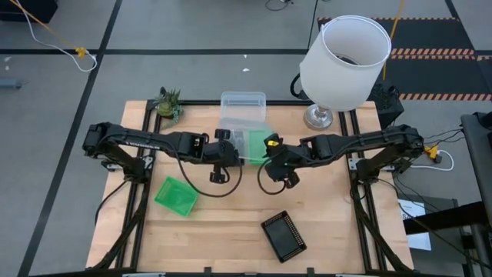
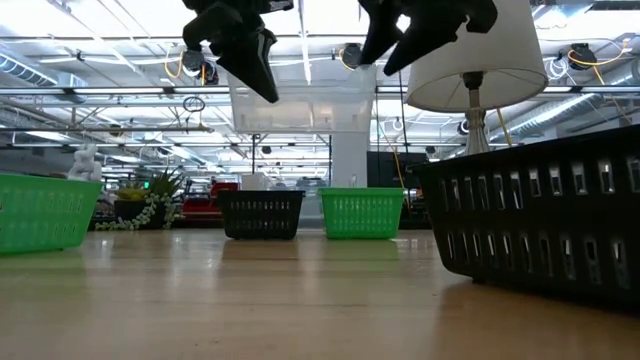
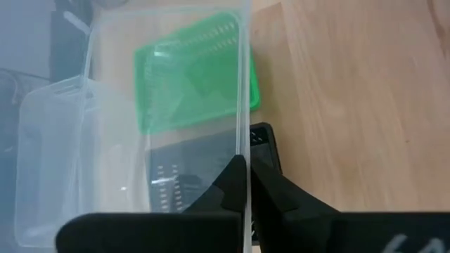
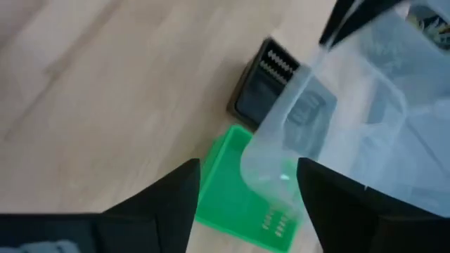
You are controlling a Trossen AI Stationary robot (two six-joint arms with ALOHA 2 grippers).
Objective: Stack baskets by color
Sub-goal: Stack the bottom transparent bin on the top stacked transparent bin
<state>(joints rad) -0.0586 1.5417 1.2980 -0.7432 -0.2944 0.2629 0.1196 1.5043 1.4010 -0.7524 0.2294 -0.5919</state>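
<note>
A: Left tool [image 3: 246, 184] was clamped on the clear basket's [image 3: 169, 105] wall, holding it aloft over the desk [image 1: 231, 223].
B: Right tool [image 4: 242, 184] stood wide open, empty, just beside its opposite end.

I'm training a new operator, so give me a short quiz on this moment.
1. True or false: the left gripper pinches a wall of the raised clear basket.
2. The right gripper is: A) open, B) shut on a green basket.
3. What colour is the lone basket nearest the table's front edge?

Key: 1 true; 2 A; 3 black.
</note>
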